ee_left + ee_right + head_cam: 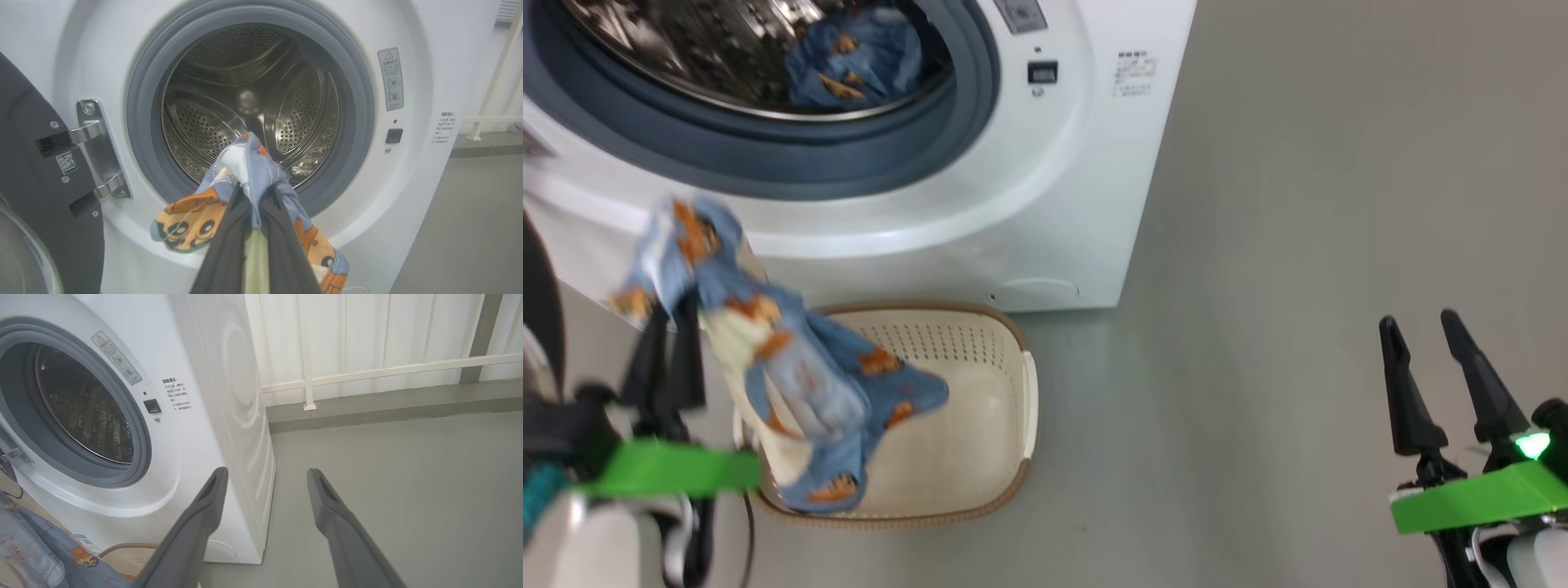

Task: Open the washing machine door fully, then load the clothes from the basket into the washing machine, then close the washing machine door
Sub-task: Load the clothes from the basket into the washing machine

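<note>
The white washing machine (1054, 204) stands with its door (28, 196) swung open to the left. One light blue garment (854, 61) lies inside the steel drum (253, 102). My left gripper (674, 314) is shut on the second blue garment (792, 384), which hangs blurred above the cream basket (980, 425); in the left wrist view the cloth (245, 171) bunches at my fingertips just before the drum mouth. My right gripper (1425, 327) stands open over bare floor at the right, with nothing between its fingers (196, 522).
A grey-blue gasket (355, 102) rings the drum mouth. The door hinge (96, 151) sits left of the opening. Grey floor (1298, 286) spreads to the right of the machine. A white railing (388, 369) runs behind it.
</note>
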`<state>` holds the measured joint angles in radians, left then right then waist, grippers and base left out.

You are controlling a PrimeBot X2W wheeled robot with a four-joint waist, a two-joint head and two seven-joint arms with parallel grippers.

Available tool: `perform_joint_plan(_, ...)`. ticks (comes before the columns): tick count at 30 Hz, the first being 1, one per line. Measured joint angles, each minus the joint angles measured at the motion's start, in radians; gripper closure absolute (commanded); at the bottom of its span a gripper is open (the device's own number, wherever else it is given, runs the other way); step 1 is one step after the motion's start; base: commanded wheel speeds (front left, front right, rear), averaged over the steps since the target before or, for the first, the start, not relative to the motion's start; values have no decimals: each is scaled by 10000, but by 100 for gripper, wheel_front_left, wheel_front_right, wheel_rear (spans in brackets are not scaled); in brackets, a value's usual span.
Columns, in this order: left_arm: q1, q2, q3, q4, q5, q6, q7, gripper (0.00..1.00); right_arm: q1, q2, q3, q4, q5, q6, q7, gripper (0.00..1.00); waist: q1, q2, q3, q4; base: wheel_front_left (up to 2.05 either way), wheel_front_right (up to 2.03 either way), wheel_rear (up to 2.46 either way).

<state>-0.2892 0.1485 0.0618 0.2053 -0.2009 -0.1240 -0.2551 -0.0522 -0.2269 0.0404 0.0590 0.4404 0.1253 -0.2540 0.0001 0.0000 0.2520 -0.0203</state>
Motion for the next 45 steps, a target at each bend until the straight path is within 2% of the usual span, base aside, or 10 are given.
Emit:
perform_joint_plan(12, -4297, 683, -42, 2057, 65, 0, 224, 100, -1009, 50, 71, -130, 0, 0, 0, 0, 1, 0, 1480, -401, 0, 0, 0)
perform_joint_plan(23, -7650, 1354, -192, 5578, 384, 105, 351, 100, -1680, 263, 341, -165, 8, 0, 0, 0, 1, 0, 2644, -1038, 0, 0, 0)
perform_joint_plan(34, -10252, 1561, -391, 8481, 543, 299, 330, 100, -2118, 339, 589, -196, 19, -2, 0, 0, 0, 0, 3601, -1571, 0, 0, 0)
perform_joint_plan(41, -11361, 1954, -606, 8982, 779, 460, 71, 100, -2347, 397, 656, -278, 33, 0, 0, 0, 0, 0, 4078, -1912, 0, 0, 0)
perform_joint_plan(45, -11670, 2086, -673, 8379, 884, 564, 40, 100, -2429, 422, 654, -291, 48, -2, 0, 0, -1, 0, 4302, -2073, 0, 0, 0)
